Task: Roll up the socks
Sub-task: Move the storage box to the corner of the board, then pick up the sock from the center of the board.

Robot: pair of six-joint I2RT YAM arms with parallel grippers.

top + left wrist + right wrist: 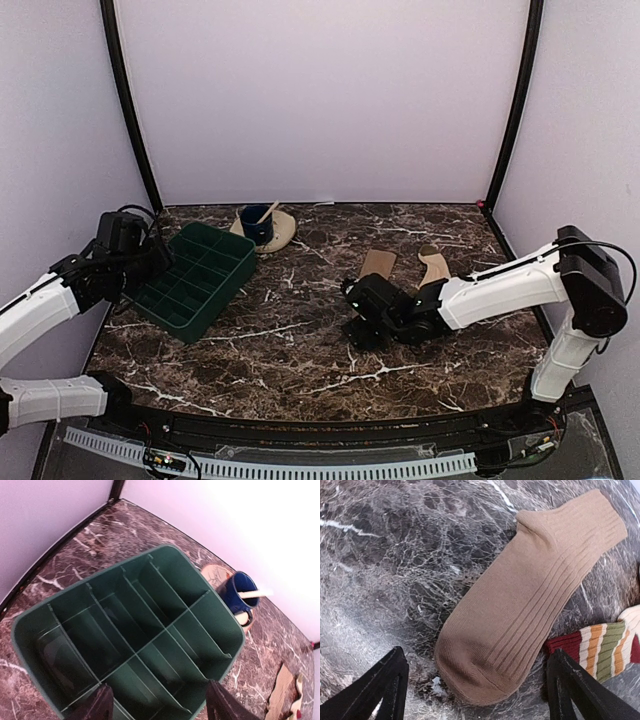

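Overhead: we find plain sock (378, 262) and striped sock (433, 266) flat on the table (300, 350), right of centre, neither rolled. Right gripper (358, 335) hangs just short of their near ends, jaws spread, gripping nothing. Left gripper (158, 260) sits at the tray (200, 272), well apart from the socks; we judge it parked out of the way. Left wrist: its fingers (97, 705) stand wide above the tray's compartments, mug (242, 592) beyond. Right wrist: fingers (385, 690) frame the plain sock's toe, likely the starting end for a roll; the striped sock's red end lies against it.
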